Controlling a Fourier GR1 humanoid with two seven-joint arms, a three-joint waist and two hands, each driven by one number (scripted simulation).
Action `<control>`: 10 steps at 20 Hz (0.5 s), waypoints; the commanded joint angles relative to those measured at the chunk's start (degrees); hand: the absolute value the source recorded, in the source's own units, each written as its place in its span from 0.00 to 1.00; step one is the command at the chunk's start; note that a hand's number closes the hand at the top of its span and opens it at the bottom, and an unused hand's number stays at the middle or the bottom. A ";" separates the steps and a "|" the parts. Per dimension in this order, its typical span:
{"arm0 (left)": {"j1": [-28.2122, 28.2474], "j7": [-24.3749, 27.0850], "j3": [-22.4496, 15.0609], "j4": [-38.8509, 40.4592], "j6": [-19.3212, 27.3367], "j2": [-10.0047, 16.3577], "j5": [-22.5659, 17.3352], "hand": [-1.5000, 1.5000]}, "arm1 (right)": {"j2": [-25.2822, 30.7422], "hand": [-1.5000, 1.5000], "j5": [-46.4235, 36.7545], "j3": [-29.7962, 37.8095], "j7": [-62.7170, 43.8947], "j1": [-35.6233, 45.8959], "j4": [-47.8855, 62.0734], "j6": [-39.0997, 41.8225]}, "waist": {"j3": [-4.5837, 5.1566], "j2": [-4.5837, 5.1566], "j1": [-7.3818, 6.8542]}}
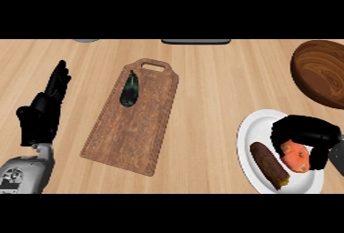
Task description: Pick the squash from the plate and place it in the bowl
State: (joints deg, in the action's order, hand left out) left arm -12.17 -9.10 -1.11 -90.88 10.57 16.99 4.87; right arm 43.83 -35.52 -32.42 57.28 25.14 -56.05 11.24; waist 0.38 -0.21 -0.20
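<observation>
**Supervisor:** Report the right hand's pose.

**Operator:** I see the right hand (pixel 306 129) over the right half of the plate (pixel 254 129), coming in from the view's right edge. Its fingers are curled round the upper end of the squash (pixel 296 156), so the hand is gripping it.

**Supervisor:** Squash location?

**Operator:** It is within the plate's outline, just beside a brown vegetable (pixel 269 166) that lies on the plate to its left. I cannot tell whether the squash touches the plate or is raised off it. The bowl (pixel 322 68) stands at the upper right, apart from the plate.

**Supervisor:** Left hand?

**Operator:** I read the left hand (pixel 42 111) as open: fingers straight, pointing up the view, holding nothing. It rests near the left edge, with the forearm entering at the lower left corner. It is beside the board (pixel 134 136), not touching it. An eggplant (pixel 129 89) lies on the board's upper end, near the handle slot.
</observation>
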 commanded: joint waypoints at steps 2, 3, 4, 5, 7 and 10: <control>1.00 -0.88 -0.21 -0.76 0.24 0.18 0.83 0.50 | -11.54 1.00 5.77 4.80 -22.72 -0.13 -1.46 3.25 | -0.21 -0.39 0.56; 0.79 0.00 1.03 0.44 -0.22 0.42 -0.44 0.50 | -14.19 1.00 5.99 5.53 -28.27 -0.60 -1.27 1.69 | -0.02 -0.57 1.31; 0.43 -0.83 1.47 -0.14 -0.23 1.28 -0.17 0.50 | -14.94 1.00 6.38 7.17 -32.94 -0.83 0.28 0.81 | 0.00 -0.82 1.54; 0.30 -0.37 1.22 0.50 0.52 0.51 0.20 0.50 | -16.22 1.00 6.77 8.73 -36.65 0.33 0.61 -0.15 | 0.18 -0.85 2.09; 0.90 0.11 1.20 0.84 0.64 0.29 0.26 0.50 | -20.47 1.00 8.18 10.97 -44.53 1.31 -1.27 -1.77 | 0.17 -1.14 2.51; 0.49 -0.66 1.50 1.15 1.01 0.47 0.56 0.50 | -28.92 1.00 11.63 14.99 -53.06 1.85 -5.60 -8.26 | -0.07 -1.46 3.54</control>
State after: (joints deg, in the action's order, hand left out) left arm -11.25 -9.35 0.00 -90.21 11.07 17.46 5.17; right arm 24.36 -27.60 -21.87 16.61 26.46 -58.81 8.77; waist 0.83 -1.52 2.27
